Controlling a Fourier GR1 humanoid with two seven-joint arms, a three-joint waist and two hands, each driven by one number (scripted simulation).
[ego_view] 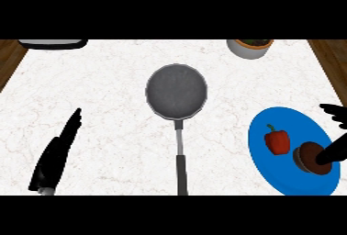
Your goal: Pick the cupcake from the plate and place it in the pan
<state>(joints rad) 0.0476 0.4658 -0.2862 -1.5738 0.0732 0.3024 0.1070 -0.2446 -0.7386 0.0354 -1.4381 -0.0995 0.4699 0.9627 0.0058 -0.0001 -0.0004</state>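
A brown cupcake [310,157] sits on the right part of a blue plate [271,165] at the counter's right, beside a red bell pepper [277,141]. My right hand [333,152] comes in from the right edge; one finger lies on the cupcake's right side and other fingers spread above it near the plate's upper right rim. The fingers look straight, not curled round the cupcake. A grey pan [176,91] lies at the counter's middle, its handle [181,160] pointing toward me. My left hand [58,153] rests on the counter at the left, fingers straight, pointing away.
A white pot with a plant [249,47] stands at the back right. A dark tray-like object [53,43] shows at the back left edge. Wooden floor borders the counter on both sides.
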